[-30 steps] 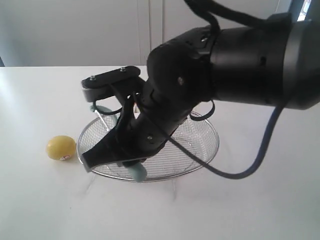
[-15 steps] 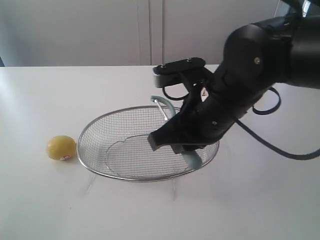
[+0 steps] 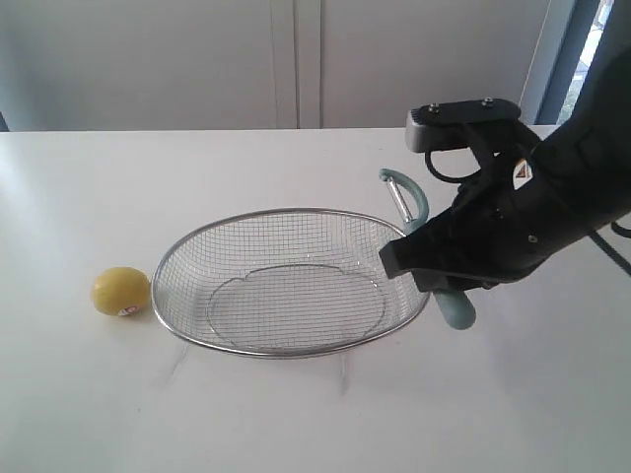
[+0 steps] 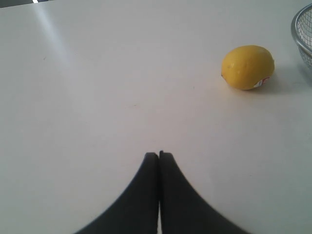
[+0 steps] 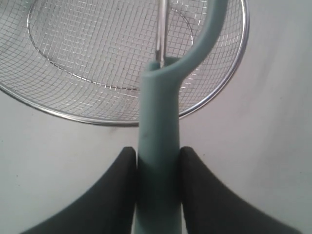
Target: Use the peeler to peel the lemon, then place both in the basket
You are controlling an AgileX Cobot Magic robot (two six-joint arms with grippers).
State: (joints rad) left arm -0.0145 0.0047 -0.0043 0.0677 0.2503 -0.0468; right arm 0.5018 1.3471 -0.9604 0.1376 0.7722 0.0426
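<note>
The yellow lemon (image 3: 120,292) with its red-and-white sticker rests on the white table, just left of the wire-mesh basket (image 3: 182,299). It also shows in the left wrist view as the lemon (image 4: 247,67), well away from my left gripper (image 4: 159,155), which is shut on nothing. My right gripper (image 3: 434,271) hangs above the basket's right rim, shut on the thick handle of the teal peeler (image 3: 406,193). In the right wrist view the peeler (image 5: 158,141) stands clamped between both fingers, its loop head and blade over the basket (image 5: 214,100).
The white table (image 3: 296,414) runs around the basket on all sides. A pale wall with panel seams lies behind, and a dark blue frame (image 3: 557,59) stands at the far right. The left arm does not show in the exterior view.
My right arm has swept from over the basket's left side across to its right rim, carrying the peeler along. The lemon and basket have stayed put.
</note>
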